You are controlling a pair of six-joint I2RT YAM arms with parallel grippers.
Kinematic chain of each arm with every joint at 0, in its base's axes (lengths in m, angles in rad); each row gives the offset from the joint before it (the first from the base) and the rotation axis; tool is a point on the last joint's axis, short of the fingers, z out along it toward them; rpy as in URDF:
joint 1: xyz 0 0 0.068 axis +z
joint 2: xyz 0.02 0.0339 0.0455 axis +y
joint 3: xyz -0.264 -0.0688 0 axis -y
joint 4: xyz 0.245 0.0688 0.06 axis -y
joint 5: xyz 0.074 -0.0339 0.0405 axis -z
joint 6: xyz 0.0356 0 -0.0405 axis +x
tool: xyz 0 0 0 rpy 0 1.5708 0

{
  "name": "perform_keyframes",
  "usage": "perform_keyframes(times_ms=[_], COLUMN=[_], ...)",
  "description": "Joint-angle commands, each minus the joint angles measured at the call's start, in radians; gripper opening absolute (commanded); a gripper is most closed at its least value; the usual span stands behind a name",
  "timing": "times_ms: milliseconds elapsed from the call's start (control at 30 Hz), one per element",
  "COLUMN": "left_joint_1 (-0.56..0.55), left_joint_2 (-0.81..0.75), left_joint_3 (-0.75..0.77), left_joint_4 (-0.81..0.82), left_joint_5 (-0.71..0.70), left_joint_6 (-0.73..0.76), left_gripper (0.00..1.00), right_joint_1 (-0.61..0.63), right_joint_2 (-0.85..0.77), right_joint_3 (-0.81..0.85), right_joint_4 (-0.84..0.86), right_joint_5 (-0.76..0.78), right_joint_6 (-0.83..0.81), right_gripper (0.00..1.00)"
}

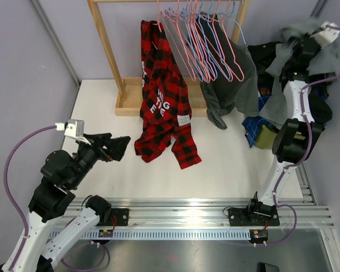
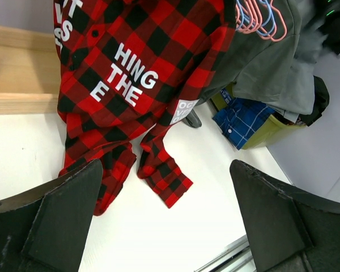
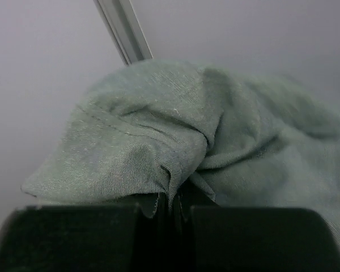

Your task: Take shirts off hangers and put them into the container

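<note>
Right pincer (image 3: 173, 211) clamps the grey shirt (image 3: 158, 130) while left pincer (image 2: 165, 170) stands wide

a wooden rack (image 1: 109, 56) stands at the back of the white worktop (image 1: 226, 164), its flat base (image 1: 127, 106) resting there. pale lilac walls (image 1: 17, 68) surround it; a metal rail (image 1: 181, 205) lines the near edge.

Open tabletop (image 1: 232, 164) between plaid shirt (image 1: 164, 107), container (image 1: 264, 137)
</note>
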Motion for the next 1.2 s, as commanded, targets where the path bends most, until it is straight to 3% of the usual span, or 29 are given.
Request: perform_keyframes(times_ms=[0, 100, 233, 400, 467, 533, 633, 767, 1000, 1167], left_joint_1=[-0.003, -0.003, -0.003, -0.003, -0.003, -0.003, -0.003, -0.003, -0.003, -0.003], left_joint_2=[-0.021, -0.015, -0.006, -0.012, -0.029, -0.052, -0.079, -0.086, -0.096, -0.113], left_joint_3=[-0.024, -0.044, -0.047, -0.032, -0.029, -0.027, -0.029, -0.021, -0.009, 0.002], left_joint_4=[0.079, 0.094, 0.108, 0.081, 0.061, 0.045, 0.033, 0.022, 0.002, -0.015], left_joint_5=[0.018, 0.034, 0.081, 0.112, 0.109, 0.101, 0.081, 0.074, 0.071, 0.054], left_joint_6=[-0.038, -0.047, -0.069, -0.082, -0.089, -0.090, -0.087, -0.079, -0.061, -0.047], left_gripper=[0.99, 0.99, 0.99, 0.99, 0.99, 0.99, 0.99, 0.99, 0.99, 0.99], right_joint_1=[0.003, 0.003, 0.003, 0.003, 0.003, 0.005, 0.005, 0.005, 0.023, 0.116], right_joint_2=[-0.041, -0.047, 0.060, 0.343, 0.399, 0.343, 0.108, -0.149, -0.458, -0.654], right_joint_3=[-0.155, -0.277, -0.259, 0.075, 0.256, 0.240, 0.105, -0.009, -0.142, -0.226], right_joint_4=[-0.264, -0.495, -0.795, -1.166, -1.291, -1.265, -1.058, -0.888, -0.665, -0.571], right_joint_5=[0.116, 0.113, 0.030, -0.080, -0.140, -0.157, -0.160, -0.156, -0.225, -0.292], right_joint_6=[0.120, 0.252, 0.367, 0.352, 0.326, 0.326, 0.321, 0.292, 0.214, 0.130], right_gripper=[0.00, 0.00, 0.00, 0.02, 0.36, 0.67, 0.88, 0.99, 0.99, 1.00])
